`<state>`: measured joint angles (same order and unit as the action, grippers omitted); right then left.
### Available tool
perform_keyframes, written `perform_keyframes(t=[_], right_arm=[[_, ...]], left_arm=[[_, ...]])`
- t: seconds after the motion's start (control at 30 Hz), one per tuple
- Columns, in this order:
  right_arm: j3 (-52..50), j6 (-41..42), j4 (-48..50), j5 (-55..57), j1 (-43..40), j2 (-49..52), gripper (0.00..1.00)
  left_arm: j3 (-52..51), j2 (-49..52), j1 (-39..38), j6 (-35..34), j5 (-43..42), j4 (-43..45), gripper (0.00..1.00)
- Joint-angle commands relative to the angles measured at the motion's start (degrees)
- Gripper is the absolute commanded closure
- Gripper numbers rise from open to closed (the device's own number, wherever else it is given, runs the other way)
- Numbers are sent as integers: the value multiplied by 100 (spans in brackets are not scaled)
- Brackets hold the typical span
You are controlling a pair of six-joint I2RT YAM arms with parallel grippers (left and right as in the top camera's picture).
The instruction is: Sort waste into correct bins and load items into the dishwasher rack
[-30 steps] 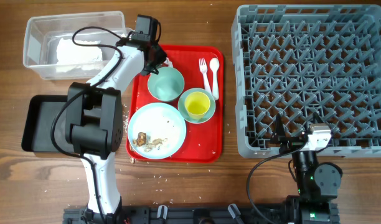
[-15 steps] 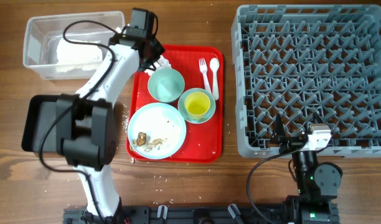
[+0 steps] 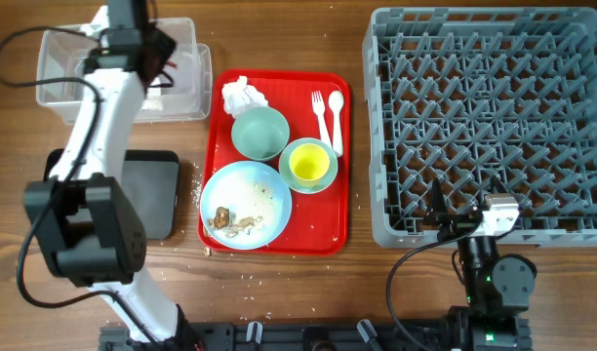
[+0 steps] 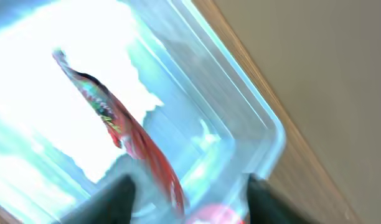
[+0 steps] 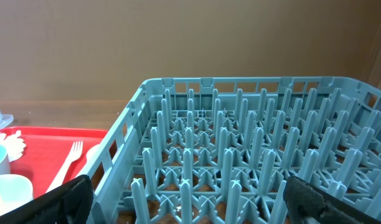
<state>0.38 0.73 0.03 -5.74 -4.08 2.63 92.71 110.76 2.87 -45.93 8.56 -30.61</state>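
Presently, left gripper [image 4: 187,190] is over the clear tub [image 3: 59,73], jaws apart. Red scrap [image 4: 109,118] hangs between them, above the tub's interior (whether it clings to a finger, cannot tell). Recommend holding inside the tub's walls, jaws wide, until it drops. Crumpled napkin [image 3: 243,95] lies just beside the tub. Right gripper [image 5: 190,193] is wide, empty, well apart from the tub.

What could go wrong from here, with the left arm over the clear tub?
1. The red scrap hangs inside the open left claw over the clear tub; it may cling and ride back out.
2. The crumpled napkin lies right beside the mint bowl; grabbing it could knock the bowl.
3. Food scraps sit on the blue plate; racking it unscraped would soil the dishwasher rack.
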Motion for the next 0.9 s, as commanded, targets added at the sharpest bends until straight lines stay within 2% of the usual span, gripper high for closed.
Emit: perform_keyframes(t=[0.0, 0.03, 0.07, 0.13, 0.17, 0.43, 0.57, 0.87], right_arm=[[-7, -57, 26, 52, -28, -22, 0], [-7, -57, 26, 52, -28, -22, 0], [-7, -59, 26, 52, -28, -22, 0], [-7, -57, 24, 52, -28, -22, 0], [-7, -59, 26, 52, -28, -22, 0], [-7, -57, 24, 52, -28, -22, 0], [-7, -57, 26, 52, -28, -22, 0], [-7, -59, 24, 52, -28, -22, 0]], left_arm=[[20, -35, 319, 4, -26, -48, 27], [17, -33, 350, 4, -232, -109, 24], [17, -33, 352, 7, -444, -166, 25], [20, -35, 280, 9, -1110, -302, 47], [20, -35, 210, 52, -1349, -337, 51], [17, -28, -826, 70, -1484, -501, 48], [17, 131, -1449, 68, -518, -588, 47], [17, 1115, -1615, 63, -376, -129, 43]])
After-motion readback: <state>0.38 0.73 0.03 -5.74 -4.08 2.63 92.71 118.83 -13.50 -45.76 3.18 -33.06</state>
